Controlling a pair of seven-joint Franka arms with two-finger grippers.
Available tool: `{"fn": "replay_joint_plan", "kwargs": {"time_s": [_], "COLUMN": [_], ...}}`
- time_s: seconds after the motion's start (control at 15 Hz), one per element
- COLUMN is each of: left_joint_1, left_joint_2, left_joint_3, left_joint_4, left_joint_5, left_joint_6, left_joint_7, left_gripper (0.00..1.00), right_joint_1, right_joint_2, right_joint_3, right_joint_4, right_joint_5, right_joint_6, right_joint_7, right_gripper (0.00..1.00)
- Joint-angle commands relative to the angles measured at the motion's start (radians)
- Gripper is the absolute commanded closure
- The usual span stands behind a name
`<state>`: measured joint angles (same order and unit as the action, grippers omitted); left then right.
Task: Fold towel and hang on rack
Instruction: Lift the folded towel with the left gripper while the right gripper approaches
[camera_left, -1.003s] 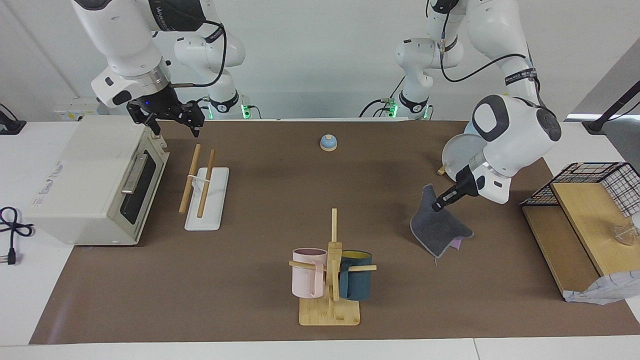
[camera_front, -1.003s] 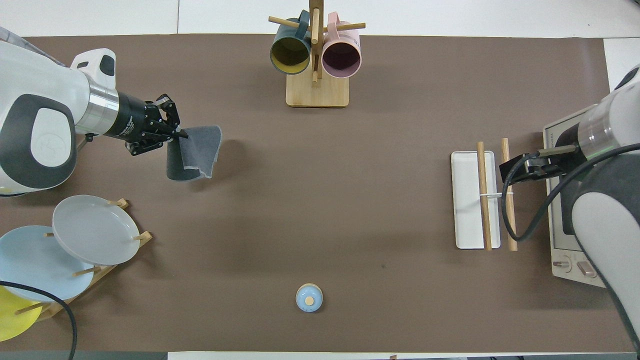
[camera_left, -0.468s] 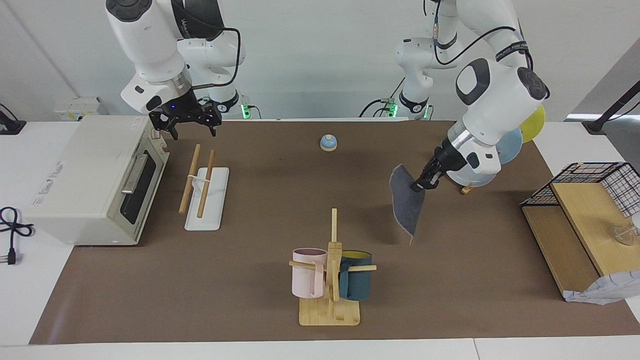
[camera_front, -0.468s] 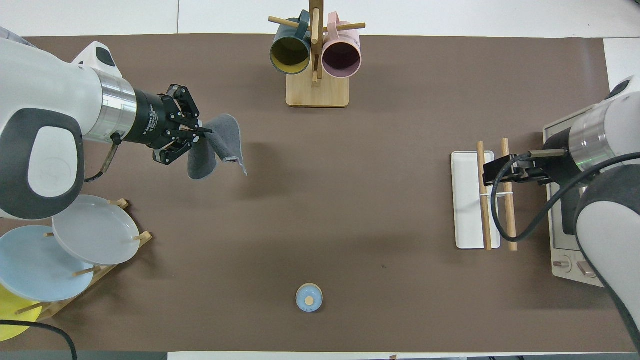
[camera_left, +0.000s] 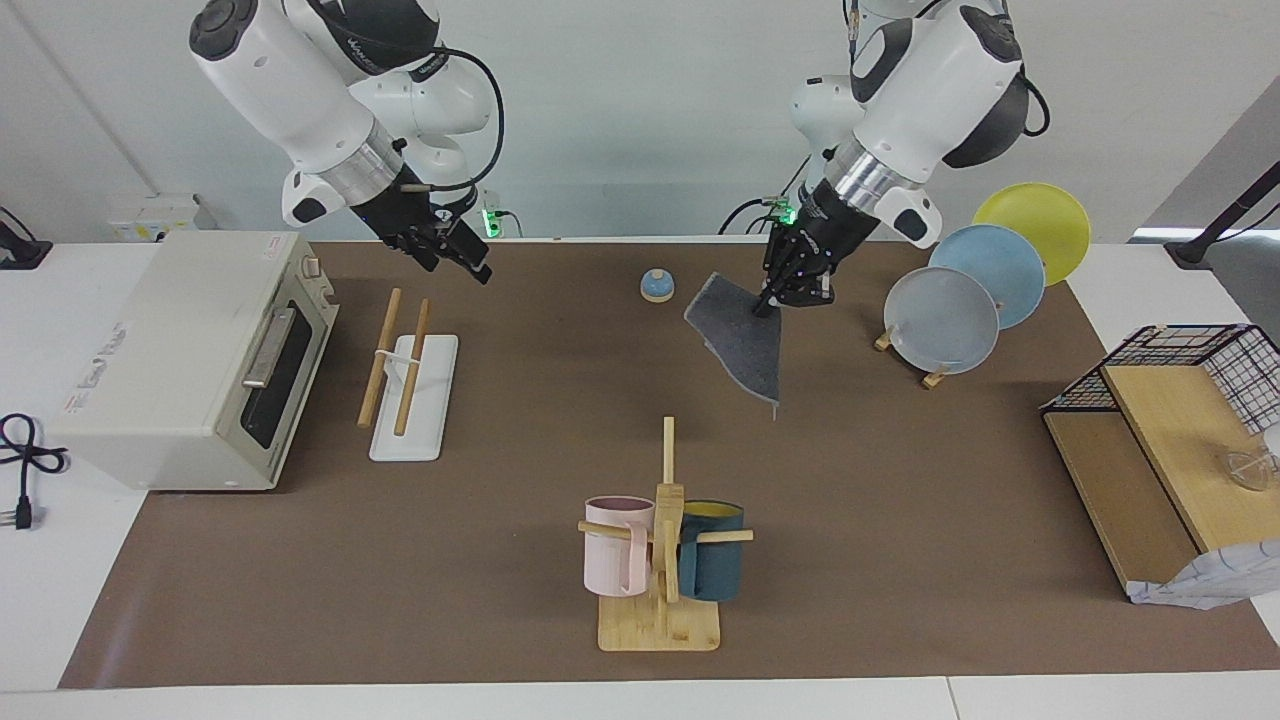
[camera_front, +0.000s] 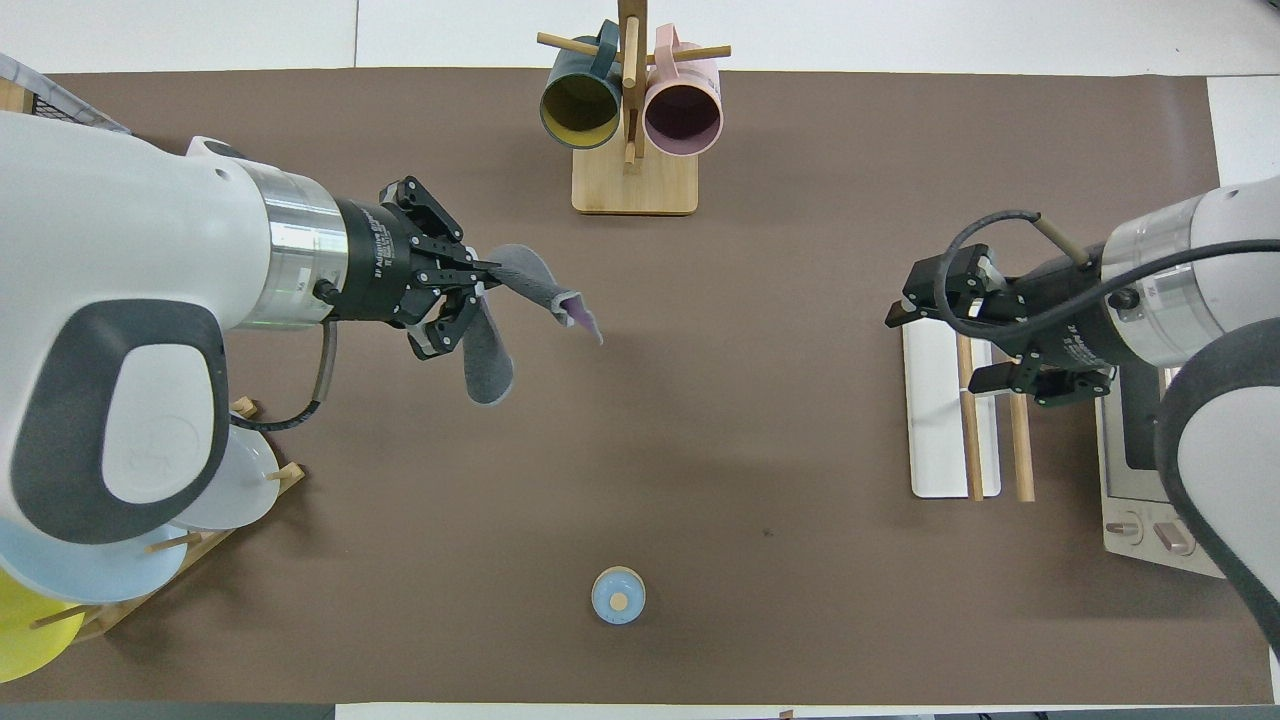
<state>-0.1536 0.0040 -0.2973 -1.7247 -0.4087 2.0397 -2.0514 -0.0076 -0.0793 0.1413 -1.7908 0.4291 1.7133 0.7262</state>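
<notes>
The left gripper (camera_left: 768, 305) has its jaws pinched on the towel (camera_left: 742, 338), which hangs folded, its purple side mostly hidden. The right gripper (camera_left: 462, 255) has wide-open jaws, empty, above the rack (camera_left: 408, 380).

So we've got a white table (camera_left: 40, 600) with a big brown mat (camera_left: 500, 600) covering most of it. On the mat: the small rack of two light wooden rods on a white base (camera_left: 412, 398) toward the right arm's end, a bamboo mug tree holding a pink and a dark teal mug (camera_left: 660, 610) at the edge farthest from the robots, a little blue round bell (camera_left: 657, 286) close to the robots, and a wooden stand with round plates (camera_left: 935, 378) toward the left arm's end. A cream toaster oven (camera_left: 160, 370) sits beside the rack, and a wooden shelf unit with a black wire basket (camera_left: 1150, 440) sits at the left arm's end.
</notes>
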Motion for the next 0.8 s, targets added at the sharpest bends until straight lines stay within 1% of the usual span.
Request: {"fn": "replay_joint_plan", "kwargs": {"time_s": [0.0, 0.13, 0.2, 0.27, 0.53, 0.6, 0.74], "left_joint_1": [-0.020, -0.050, -0.059, -0.069, -0.116, -0.116, -0.116], "left_joint_2": [-0.018, -0.019, -0.021, -0.030, -0.052, -0.055, -0.056], "left_joint_3": [-0.029, -0.029, -0.029, -0.031, -0.029, -0.029, -0.029], "left_joint_4": [-0.024, -0.026, -0.035, -0.050, -0.104, -0.111, -0.115], "left_joint_5": [-0.013, -0.013, -0.013, -0.013, -0.013, -0.013, -0.013], "left_joint_6": [0.075, 0.102, 0.120, 0.152, 0.260, 0.270, 0.274], "left_joint_7": [-0.128, -0.191, -0.228, -0.278, -0.430, -0.461, -0.501], "left_gripper": [1.00, 1.00, 1.00, 1.00, 1.00, 1.00, 1.00], "right_joint_1": [0.021, 0.021, 0.023, 0.044, 0.150, 0.170, 0.196], "right_joint_2": [-0.048, -0.053, -0.053, -0.053, -0.047, -0.048, -0.047], "right_joint_3": [0.006, 0.006, 0.006, 0.007, 0.007, 0.007, 0.007], "right_joint_4": [-0.081, -0.113, -0.114, -0.116, -0.133, -0.148, -0.162], "right_joint_5": [0.117, 0.259, 0.307, 0.321, 0.321, 0.321, 0.321], "right_joint_6": [0.103, 0.207, 0.253, 0.287, 0.426, 0.465, 0.488], "right_joint_7": [0.242, 0.490, 0.606, 0.678, 0.791, 0.808, 0.809], "right_gripper": [0.00, 0.00, 0.00, 0.00, 0.00, 0.00, 0.00]}}
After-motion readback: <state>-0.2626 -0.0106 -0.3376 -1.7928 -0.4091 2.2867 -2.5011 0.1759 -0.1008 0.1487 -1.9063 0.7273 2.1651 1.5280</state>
